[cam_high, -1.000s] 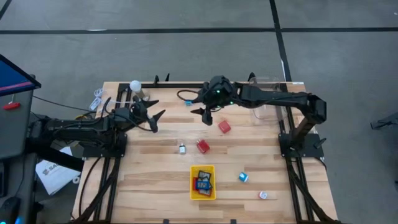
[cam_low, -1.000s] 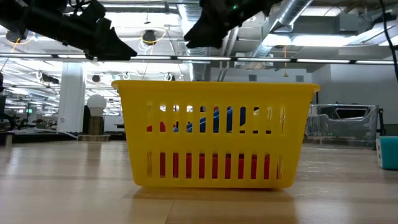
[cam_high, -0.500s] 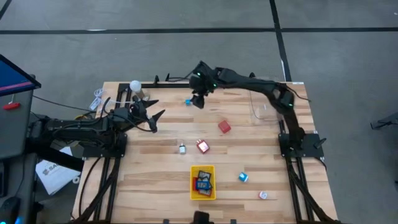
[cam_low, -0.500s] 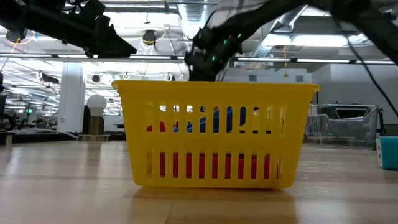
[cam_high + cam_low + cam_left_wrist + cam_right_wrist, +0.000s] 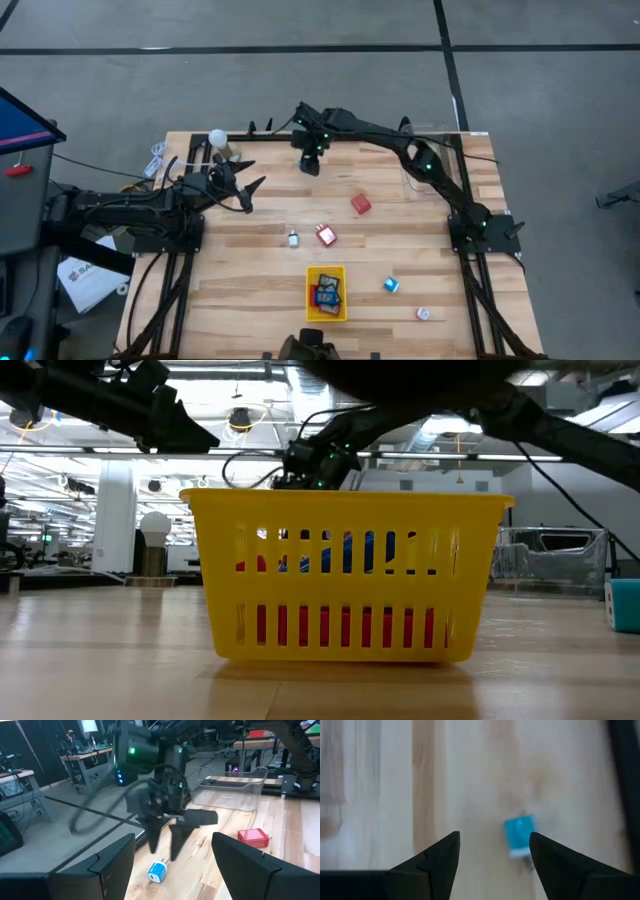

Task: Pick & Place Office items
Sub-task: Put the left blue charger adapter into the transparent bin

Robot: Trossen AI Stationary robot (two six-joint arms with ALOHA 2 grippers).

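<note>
Over on the left side of the worktop [image 5: 250, 290], the left tool [image 5: 247, 189] hangs idle above bare wood, fingers spread wide, nothing between them. Behind it the white ball on its stand [image 5: 217, 138] sits at the far edge; that one is not in play.

Moving toward the middle, here is the action: the right arm reaches all the way across to the far edge, and the right tool [image 5: 309, 163] hovers over a small blue and white piece [image 5: 520, 836]. From its own wrist camera the fingers stand apart with the piece lying on the wood between and just beyond them, not yet gripped. The left wrist view agrees: fingers pointing down, the blue and white piece [image 5: 158, 871] just beside their tips.

Centre front, the yellow tray [image 5: 326, 293] already holds several red and blue items; the low view shows their colours through the slats. So a fair share is done.

What is left, carrying on rightward: a small white and dark piece [image 5: 293, 239] and a red and white block [image 5: 325, 235] close together in mid-worktop, a red block [image 5: 360, 204] a little farther back, then a blue block [image 5: 390, 285] and a small white and red piece [image 5: 423, 313] near the front right. By my reckoning, six items are outstanding, counting the one under the tool.
</note>
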